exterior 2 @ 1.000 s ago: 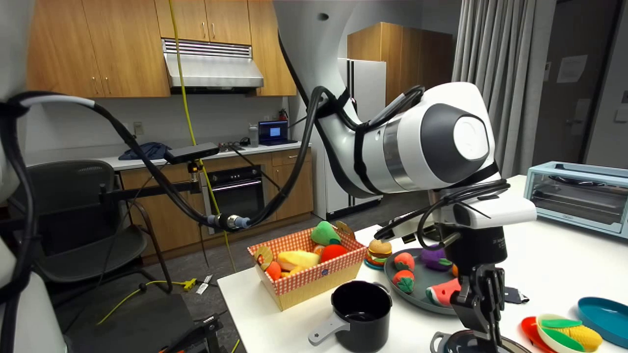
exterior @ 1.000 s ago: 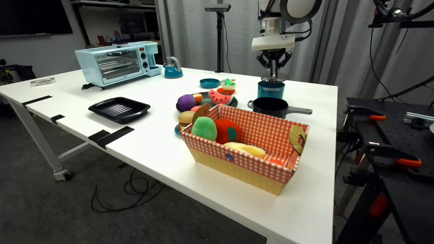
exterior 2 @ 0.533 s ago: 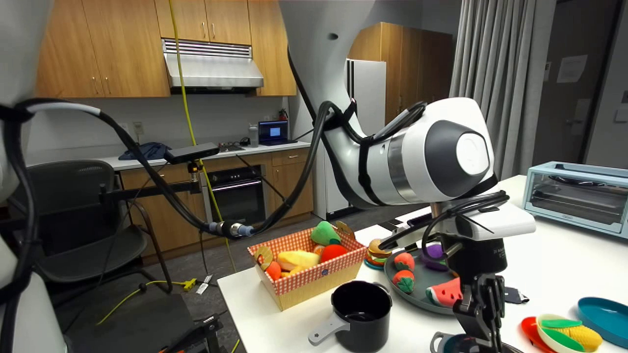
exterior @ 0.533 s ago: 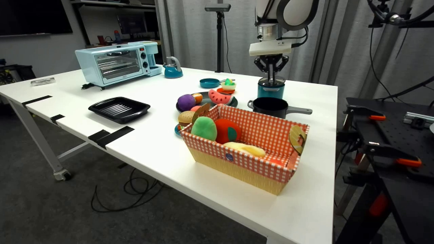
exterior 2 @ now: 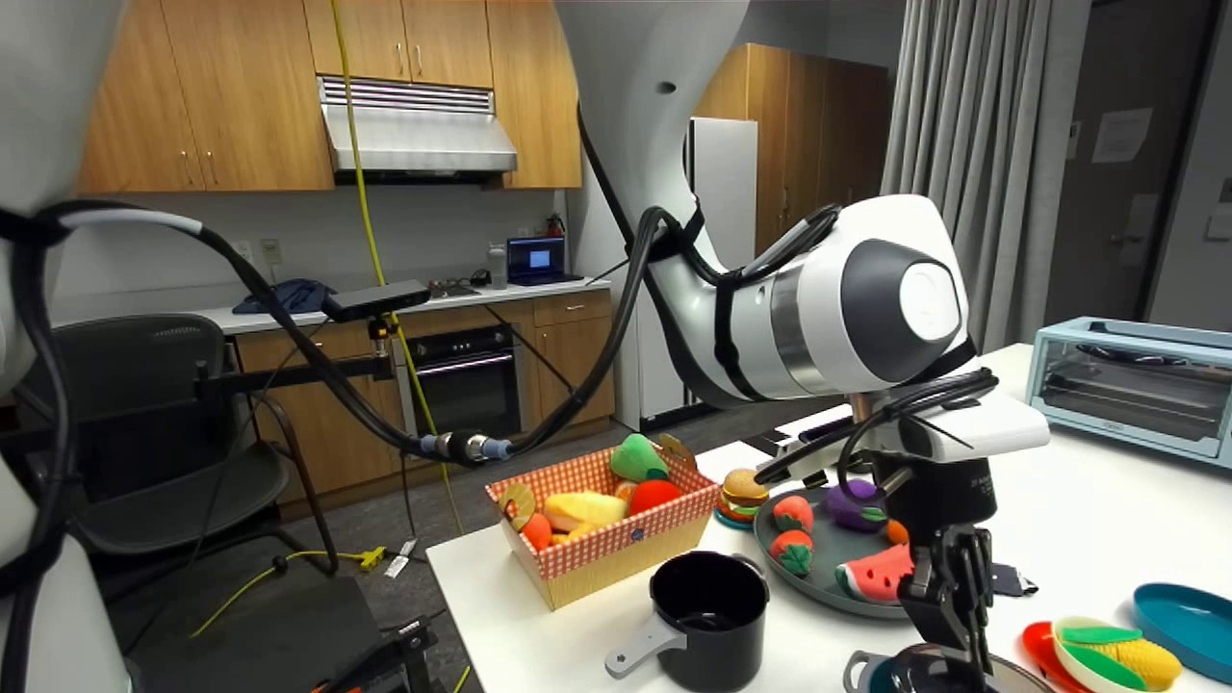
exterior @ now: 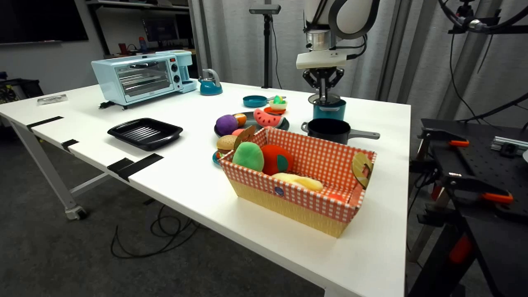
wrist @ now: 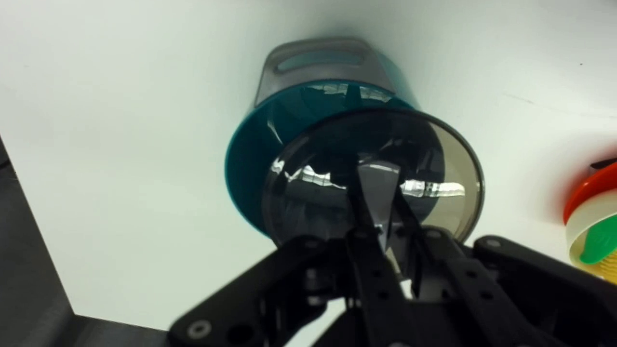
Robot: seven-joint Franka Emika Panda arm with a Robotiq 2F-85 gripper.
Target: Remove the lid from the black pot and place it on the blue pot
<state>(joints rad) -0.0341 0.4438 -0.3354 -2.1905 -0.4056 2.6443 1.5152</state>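
Note:
The lid [wrist: 455, 202], clear glass with a dark rim, is over the blue pot [wrist: 246, 178] but off centre. In the wrist view it overhangs the pot's right side and leaves a crescent of the opening bare. I cannot tell whether it touches the pot's rim. My gripper [wrist: 378, 197] is shut on the lid's grey handle [wrist: 380, 185]. In an exterior view the lid [exterior: 315, 99] sits to the left across the blue pot's [exterior: 330, 111] top. The black pot [exterior 2: 717, 630] stands uncovered beside it, its grey handle [exterior 2: 645, 647] pointing sideways.
A checkered basket [exterior: 288, 202] of toy food stands in front of the black pot. A grey plate [exterior 2: 837, 597] with toy food, a white bowl [exterior 2: 1078, 654] with toy corn and a blue pan [exterior 2: 1193, 626] lie near the blue pot. A toaster oven [exterior: 136, 76] stands farther off.
My gripper has lowered the lid from above the blue pot down to its rim, then shifted it left in an exterior view, off the pot's centre. The pots have not visibly moved.

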